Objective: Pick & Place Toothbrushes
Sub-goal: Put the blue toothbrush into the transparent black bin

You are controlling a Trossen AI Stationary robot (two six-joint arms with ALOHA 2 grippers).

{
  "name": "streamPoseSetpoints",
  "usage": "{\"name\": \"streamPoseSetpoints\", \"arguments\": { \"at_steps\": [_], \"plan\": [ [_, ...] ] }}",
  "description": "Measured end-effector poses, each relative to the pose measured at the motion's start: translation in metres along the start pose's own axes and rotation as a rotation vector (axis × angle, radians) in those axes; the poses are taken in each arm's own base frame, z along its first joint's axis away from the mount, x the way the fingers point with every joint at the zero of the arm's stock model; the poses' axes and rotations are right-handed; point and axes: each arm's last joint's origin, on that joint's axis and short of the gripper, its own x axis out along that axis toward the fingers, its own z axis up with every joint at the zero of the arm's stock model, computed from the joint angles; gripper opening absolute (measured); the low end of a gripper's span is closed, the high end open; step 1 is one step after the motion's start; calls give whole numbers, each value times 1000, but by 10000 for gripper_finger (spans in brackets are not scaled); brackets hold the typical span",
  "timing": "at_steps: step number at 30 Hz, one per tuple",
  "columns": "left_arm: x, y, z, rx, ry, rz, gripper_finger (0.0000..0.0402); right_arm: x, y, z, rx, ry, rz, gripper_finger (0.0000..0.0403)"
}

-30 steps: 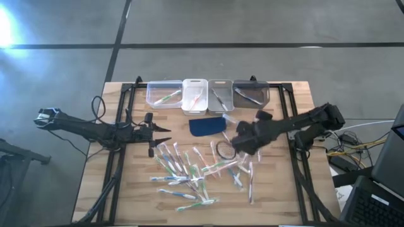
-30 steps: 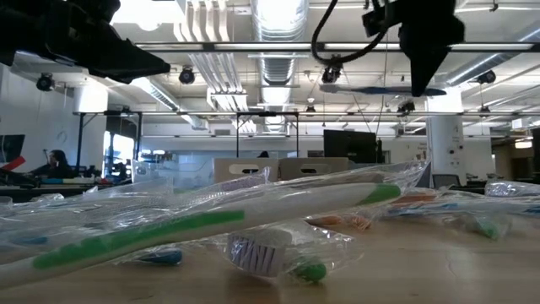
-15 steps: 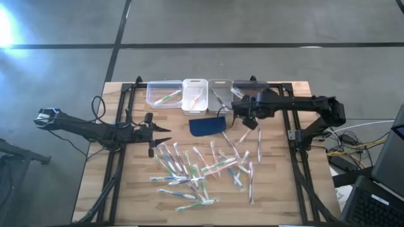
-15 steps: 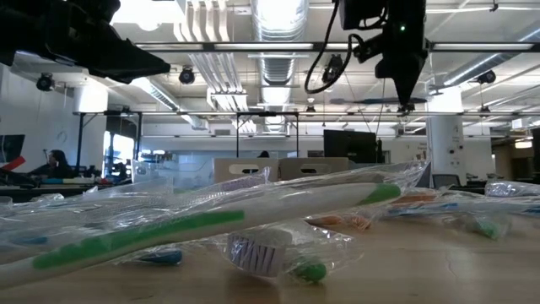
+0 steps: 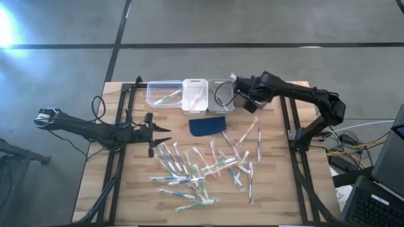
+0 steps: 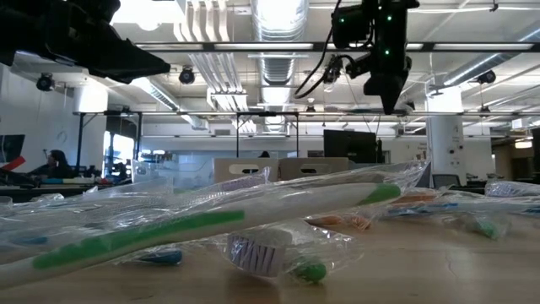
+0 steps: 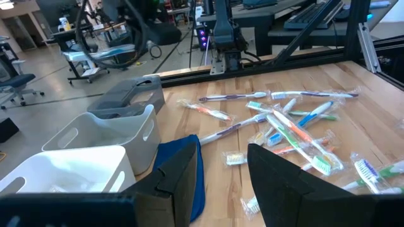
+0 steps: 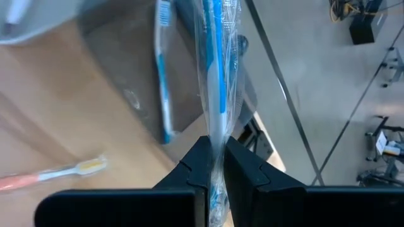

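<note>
Several wrapped toothbrushes [image 5: 202, 167] lie scattered on the wooden table, also seen in the left wrist view [image 7: 290, 120]. My right gripper [image 5: 247, 101] hovers over the dark grey bin [image 8: 136, 82] at the far edge. It is shut on a blue toothbrush in clear wrap [image 8: 218, 57]. Another blue toothbrush [image 8: 163, 75] lies inside that bin. In the low view my right gripper [image 6: 388, 80] hangs high above the table. My left gripper [image 5: 161, 135] waits open at the pile's left side. My right gripper pinches the wrapped blue toothbrush between its two fingertips [image 8: 202, 151], at a spot on its handle [image 8: 216, 135]. The fingers slant downward over the bin. The brush sticks out forward past the fingertips, lifted clear above the dark grey bin.
Four bins stand in a row at the far edge: clear [image 5: 163, 93], white [image 5: 195, 94], light grey [image 5: 219, 85] and dark grey. A dark blue pad [image 5: 207, 126] lies in front of them. An orange toothbrush [image 8: 50, 178] lies near the dark grey bin. Black frame rails [image 5: 120, 126] flank the table.
My right gripper has risen from the pile's right part and swung toward the far edge, carrying the blue toothbrush, and now stands over the dark grey bin. It has turned as it went. The left arm and the pile have stayed still.
</note>
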Motion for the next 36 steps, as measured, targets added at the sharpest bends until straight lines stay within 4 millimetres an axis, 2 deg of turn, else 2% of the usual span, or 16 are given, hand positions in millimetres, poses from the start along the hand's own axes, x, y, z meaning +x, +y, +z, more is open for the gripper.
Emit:
{"name": "streamPoseSetpoints", "arguments": {
  "at_steps": [8,21,28,36],
  "plan": [
    [0,0,0,0,0,0,147,26,-14,1,-29,32,43,20],
    [0,0,0,0,0,0,147,82,-9,-20,-125,112,78,19],
    [0,0,0,0,0,0,147,99,-13,-27,-105,-6,133,18],
    [0,0,0,0,-1,0,147,109,-17,-35,-135,-4,141,18]
  ]
}}
